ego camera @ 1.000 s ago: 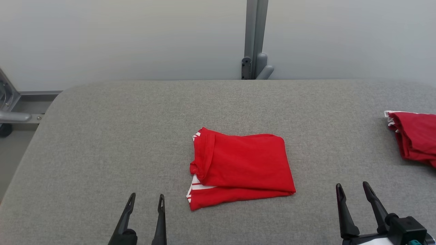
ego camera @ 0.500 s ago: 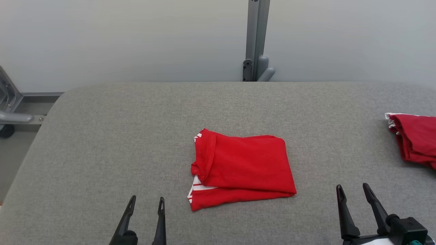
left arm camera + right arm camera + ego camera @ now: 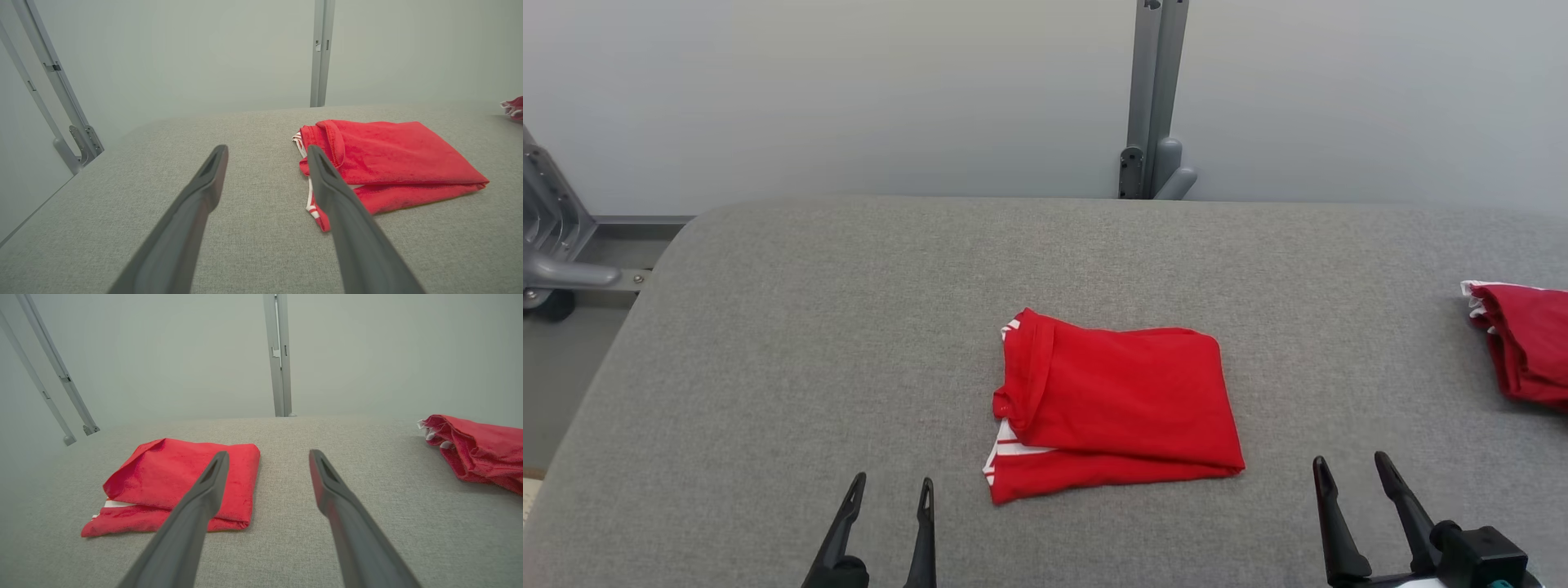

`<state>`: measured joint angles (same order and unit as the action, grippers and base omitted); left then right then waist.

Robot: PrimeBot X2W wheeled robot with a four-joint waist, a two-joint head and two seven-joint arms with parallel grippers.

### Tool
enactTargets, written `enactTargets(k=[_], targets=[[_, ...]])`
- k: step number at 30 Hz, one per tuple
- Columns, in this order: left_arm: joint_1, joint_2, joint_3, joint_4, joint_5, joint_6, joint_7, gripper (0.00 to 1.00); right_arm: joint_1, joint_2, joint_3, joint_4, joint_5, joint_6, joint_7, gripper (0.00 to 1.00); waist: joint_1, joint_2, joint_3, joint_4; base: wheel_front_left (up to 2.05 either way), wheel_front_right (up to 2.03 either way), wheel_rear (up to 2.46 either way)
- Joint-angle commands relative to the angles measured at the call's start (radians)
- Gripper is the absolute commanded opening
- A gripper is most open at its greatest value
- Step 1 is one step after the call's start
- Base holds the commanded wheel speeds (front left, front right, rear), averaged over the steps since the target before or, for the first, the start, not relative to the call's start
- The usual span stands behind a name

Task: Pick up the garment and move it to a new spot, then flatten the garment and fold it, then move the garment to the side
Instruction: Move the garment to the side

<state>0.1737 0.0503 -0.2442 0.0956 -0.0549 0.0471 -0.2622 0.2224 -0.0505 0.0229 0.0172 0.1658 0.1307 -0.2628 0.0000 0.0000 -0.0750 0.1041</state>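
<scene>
Both the left claw and the right claw hover empty and spread wide over the tabletop, with the red garment lying folded between and just ahead of them, so folding looks done and only the move aside seems left.
</scene>
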Motion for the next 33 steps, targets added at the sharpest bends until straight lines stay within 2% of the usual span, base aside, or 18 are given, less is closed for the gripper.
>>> enactTargets(k=[1,8,11,16,20,28,33], targets=[[0.002,0.001,-0.004,-0.001,-0.001,0.0,-0.002,1.0,-0.005,-0.001,0.002,0.021,0.017,0.0,-0.003,1.0,0.0,0.0,0.006,0.01,0.0,0.0,0.0],[-0.011,0.001,-0.02,0.005,-0.015,0.007,-0.002,1.0,-0.117,-0.001,0.002,0.2,0.211,0.0,-0.003,1.0,0.0,0.0,0.028,0.053,0.0,0.0,0.0],[-0.014,0.001,-0.032,0.015,-0.019,0.006,-0.002,1.0,-0.194,-0.001,-0.011,0.318,0.357,0.0,-0.003,1.0,0.0,0.0,0.037,0.074,0.0,0.0,0.0],[-0.032,0.001,-0.052,0.029,-0.023,0.004,-0.002,1.0,-0.328,-0.003,0.049,0.479,0.465,0.0,-0.003,1.0,0.0,0.0,0.059,0.117,0.0,0.0,0.0],[-0.045,0.001,-0.059,0.039,-0.022,0.004,-0.002,1.0,-0.408,-0.04,0.099,0.587,0.562,0.0,-0.003,1.0,0.0,0.0,0.074,0.148,0.0,0.0,0.0],[-0.064,0.001,-0.071,0.043,-0.025,0.001,-0.002,1.0,-0.51,-0.11,0.194,0.72,0.745,0.0,-0.003,1.0,0.0,0.0,0.111,0.182,0.0,0.0,0.0],[-0.083,0.001,-0.079,0.046,-0.027,0.004,-0.002,1.0,-0.549,-0.141,0.252,0.75,0.87,0.0,0.01,1.0,0.0,0.0,0.131,0.191,0.0,0.0,0.0]])
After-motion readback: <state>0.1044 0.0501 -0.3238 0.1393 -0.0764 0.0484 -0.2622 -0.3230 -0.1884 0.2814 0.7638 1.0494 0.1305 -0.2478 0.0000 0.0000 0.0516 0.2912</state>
